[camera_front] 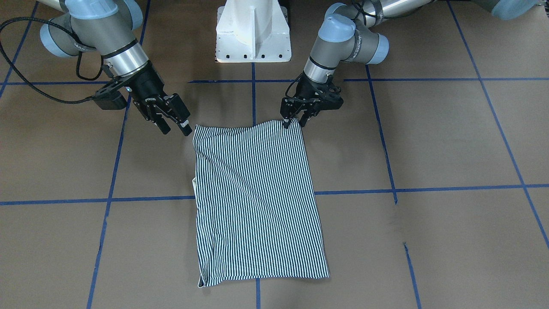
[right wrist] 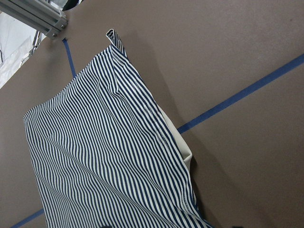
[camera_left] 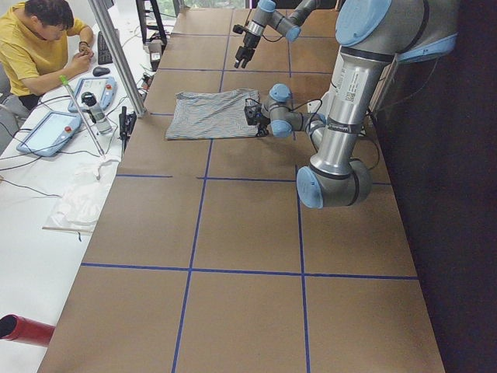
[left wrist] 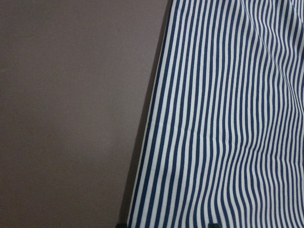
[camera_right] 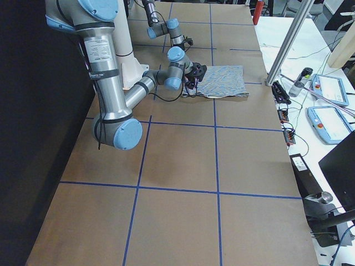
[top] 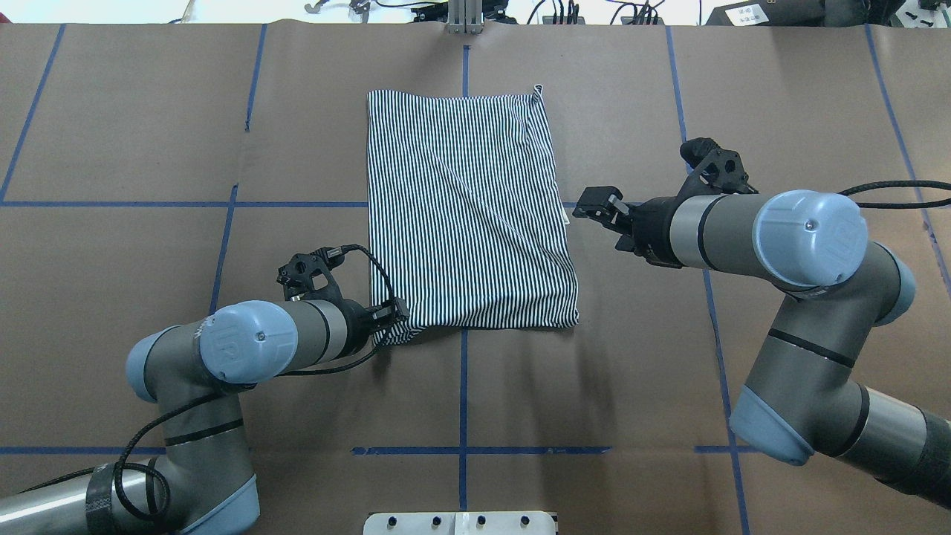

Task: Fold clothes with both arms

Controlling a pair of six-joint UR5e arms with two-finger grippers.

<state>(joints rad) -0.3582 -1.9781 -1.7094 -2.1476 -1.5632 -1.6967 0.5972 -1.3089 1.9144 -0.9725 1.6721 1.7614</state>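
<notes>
1. The grey-and-silver jointed left arm with pale blue joint caps [top: 245,349] reaches low over the brown paper-covered counter crossed by blue tape lines [top: 148,297]. Its black two-finger left claw [top: 397,316] sits at the shirt's near corner.
2. The left claw's fingers stand apart. In the front-facing view one fingertip [camera_front: 285,122] touches the cloth at that corner, and the other sits just off the side edge. The left wrist camera looks straight down on stripes beside bare counter.
3. The short-sleeved polo shirt with thin navy-and-white stripes [top: 468,215] lies folded into a flat, roughly rectangular panel. It stretches away from the left claw toward the counter's far edge and lies between the two claws. Shallow diagonal creases cross its top layer.
4. A plain cream strip of fabric [right wrist: 180,145] pokes out from under the striped layer on the side edge nearest the right claw.
5. The black two-finger right claw [top: 594,208] is spread and holds nothing. It hangs above the counter just beside that side edge, clear of the cloth.
6. The grey-and-silver jointed right arm [top: 810,238] carries the right claw in from the side. A white flanged pedestal [camera_front: 253,34] stands behind both claws, roughly midway between them.
</notes>
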